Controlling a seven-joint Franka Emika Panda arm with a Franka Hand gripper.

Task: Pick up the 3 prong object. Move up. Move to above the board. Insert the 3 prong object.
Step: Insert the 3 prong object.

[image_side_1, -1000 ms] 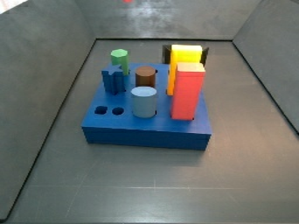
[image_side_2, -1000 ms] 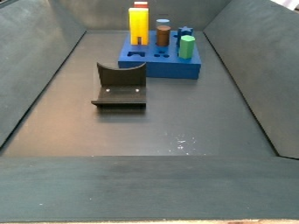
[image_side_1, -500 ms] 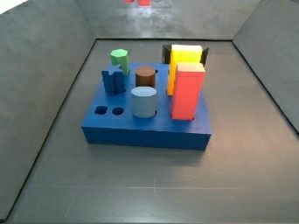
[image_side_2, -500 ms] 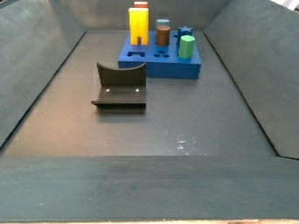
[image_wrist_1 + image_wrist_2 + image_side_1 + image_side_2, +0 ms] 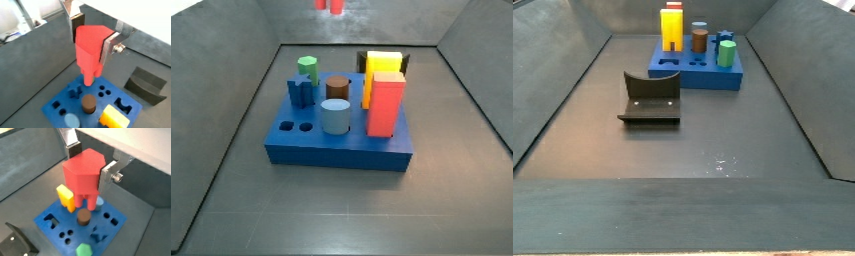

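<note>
2 silver fingers point(image 5: 111, 44) of the pincer point(image 5: 91, 35) pinch the 3 prong object point(image 5: 89, 47) by its wide red-orange head, prongs pointing down. Directly beneath the pincer sits 1 blue board point(image 5: 63, 226) on the surface, carrying 1 brown peg point(image 5: 84, 217) and 1 yellow block point(image 5: 65, 197). Off to the side stands 1 dark fixture point(image 5: 145, 83).

Red 3 prong object point(image 5: 89, 47) above blue board point(image 5: 61, 102).

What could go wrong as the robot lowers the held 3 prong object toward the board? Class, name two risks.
1. The end effector holds the 3 prong object high above the board, directly over the brown peg; descending here could strike it.
2. The yellow block stands close beside, so the prongs might clip it.
</note>
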